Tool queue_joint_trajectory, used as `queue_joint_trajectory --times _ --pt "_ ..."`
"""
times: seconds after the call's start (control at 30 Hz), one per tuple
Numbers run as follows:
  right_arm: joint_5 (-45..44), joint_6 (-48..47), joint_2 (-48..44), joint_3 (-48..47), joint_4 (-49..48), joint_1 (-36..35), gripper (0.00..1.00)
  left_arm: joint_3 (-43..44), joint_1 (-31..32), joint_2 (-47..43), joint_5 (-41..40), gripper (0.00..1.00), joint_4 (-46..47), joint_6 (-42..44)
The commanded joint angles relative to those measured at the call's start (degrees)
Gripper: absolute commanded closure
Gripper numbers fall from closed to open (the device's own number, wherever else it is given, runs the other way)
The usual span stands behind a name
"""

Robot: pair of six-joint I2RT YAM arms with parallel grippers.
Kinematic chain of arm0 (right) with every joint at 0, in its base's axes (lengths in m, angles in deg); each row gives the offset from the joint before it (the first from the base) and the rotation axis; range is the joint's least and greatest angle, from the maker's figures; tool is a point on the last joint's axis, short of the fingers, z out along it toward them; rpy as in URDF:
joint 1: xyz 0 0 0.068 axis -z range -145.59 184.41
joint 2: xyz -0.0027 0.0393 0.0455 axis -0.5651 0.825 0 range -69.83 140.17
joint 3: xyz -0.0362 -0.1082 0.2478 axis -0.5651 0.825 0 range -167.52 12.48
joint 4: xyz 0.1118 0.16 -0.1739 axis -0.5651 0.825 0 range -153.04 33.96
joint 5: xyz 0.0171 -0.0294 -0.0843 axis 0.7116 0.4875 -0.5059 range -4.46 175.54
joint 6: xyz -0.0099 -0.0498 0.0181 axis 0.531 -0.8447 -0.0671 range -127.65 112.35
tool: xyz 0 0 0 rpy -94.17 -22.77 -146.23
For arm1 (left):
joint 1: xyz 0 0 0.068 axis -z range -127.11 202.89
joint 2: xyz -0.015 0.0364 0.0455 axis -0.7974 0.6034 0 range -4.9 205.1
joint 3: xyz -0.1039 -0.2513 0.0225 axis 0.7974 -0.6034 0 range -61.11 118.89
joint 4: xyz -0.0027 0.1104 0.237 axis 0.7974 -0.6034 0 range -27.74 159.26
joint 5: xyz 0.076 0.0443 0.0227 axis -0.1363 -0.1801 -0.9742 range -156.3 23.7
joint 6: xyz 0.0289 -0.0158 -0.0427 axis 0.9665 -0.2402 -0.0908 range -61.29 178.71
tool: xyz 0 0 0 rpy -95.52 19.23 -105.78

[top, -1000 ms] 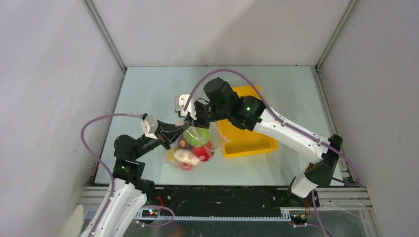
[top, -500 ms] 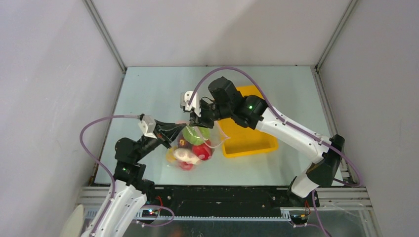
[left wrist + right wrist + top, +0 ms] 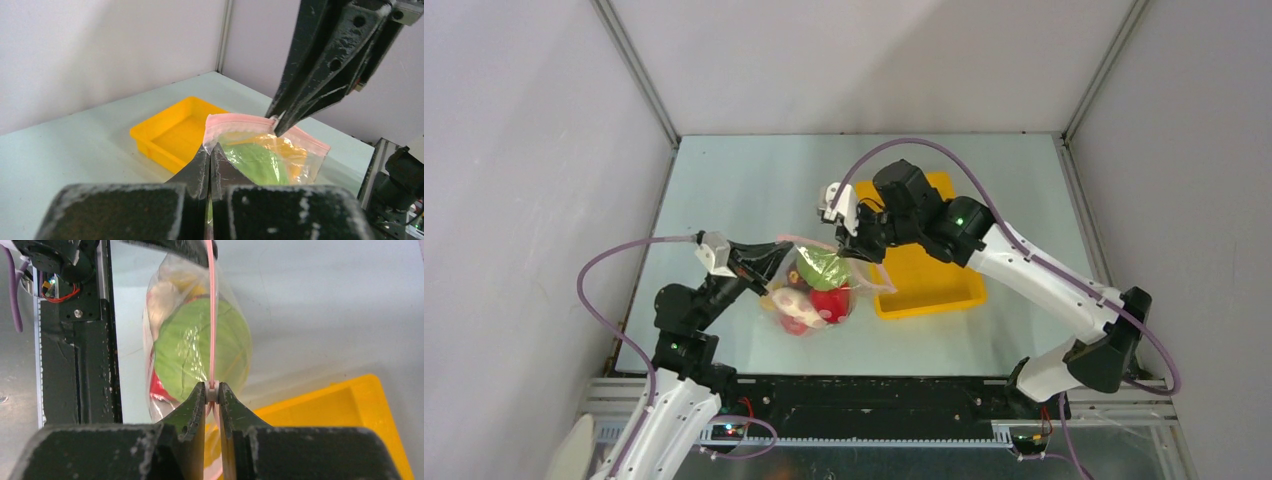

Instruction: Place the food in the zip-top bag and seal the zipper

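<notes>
the zip-top bag (image 3: 819,300) hangs in the middle of the overhead view, just left of the yellow tray (image 3: 929,303); whether its bottom touches the pale table (image 3: 724,190) cannot be told. the food is already inside: a pale green cabbage (image 3: 190,355) fills the top, a red apple (image 3: 832,305) sits below it, and pale and yellow pieces (image 3: 786,300) press against the film at the bag's lower left. the left gripper (image 3: 209,150) is pinched together on the bag's corner at one end of the pink zipper (image 3: 250,120), which looks meant to anchor that end and hold the mouth taut. the right gripper (image 3: 212,392) is clamped across the zipper partway along. in its wrist view the strip runs straight up the centre of the frame, from between the fingertips to the left gripper at the top edge. that reads as a pinch made to press the two tracks together and slide along them. stretched in a line between the two grips, the strip stands edge-up, so the weight of the food hangs below, clear of the seal. judged from this, filling is done and sealing is in hand; whether the stretch between the grips is closed cannot be told. no brand, label or readable writing shows on the bag, the tray or the arms.
</notes>
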Motion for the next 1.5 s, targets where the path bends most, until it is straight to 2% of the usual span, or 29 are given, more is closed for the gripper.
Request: queue_joint_trajectory --times 0.0,0.5,0.97,1.33,1.47 --pt "-4.1 1.1 -4.5 1.9 8.5 1.8 1.0 0.0 -1.0 -0.9 -8.9 1.0 5.2 1.2" --pt "-8.0 4.8 -10.2 7.8 11.2 3.0 1.0 -0.1 -1.0 -1.0 -9.7 1.0 5.6 1.2" --pt "-13.1 9.8 -14.3 12.3 18.0 3.7 1.0 0.0 -1.0 -1.0 -9.6 1.0 5.3 1.6" --pt "-15.2 10.3 -17.1 13.5 17.8 4.3 1.0 -0.1 -1.0 -1.4 -9.7 1.0 4.8 2.0" --pt "-12.7 9.1 -17.4 14.0 13.5 4.4 0.99 -0.1 -1.0 -1.4 -9.4 1.0 5.4 1.7"
